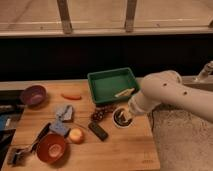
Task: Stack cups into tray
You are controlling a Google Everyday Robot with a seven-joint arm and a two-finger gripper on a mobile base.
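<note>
- Green rectangular plastic tray (91, 86) with raised sides, sitting at the far edge of the light wooden table (130, 152). Holds one pale, long item (125, 92) near its right front corner, too blurred to name.
- White robot arm (170, 95) reaching in from the right and covering the tray's right front corner.
- Gripper (124, 114) just in front of the tray's front right edge, right at a small round cup with a pale rim and dark inside (118, 122). Open or closed: cannot tell, the tip being lost against the cup.
- Cup outside the tray, close to its front rim, partly hidden by the gripper. Resting on the wood or raised off it: cannot tell. One cup or two nested: also unclear.
- Reddish-brown lumpy cluster (100, 114) just left of the cup, in front of the tray.
- Dark rectangular block (98, 131) further forward from the tray.
- Thin orange stick-shaped piece (71, 96) just left of the tray.
- Round purple bowl (33, 95) well to the tray's left.
- Grey-blue crumpled packets (63, 114) left of and forward from the tray.
- Small orange-yellow ball (76, 135) and large red-orange bowl (51, 147) far forward-left of the tray.
</note>
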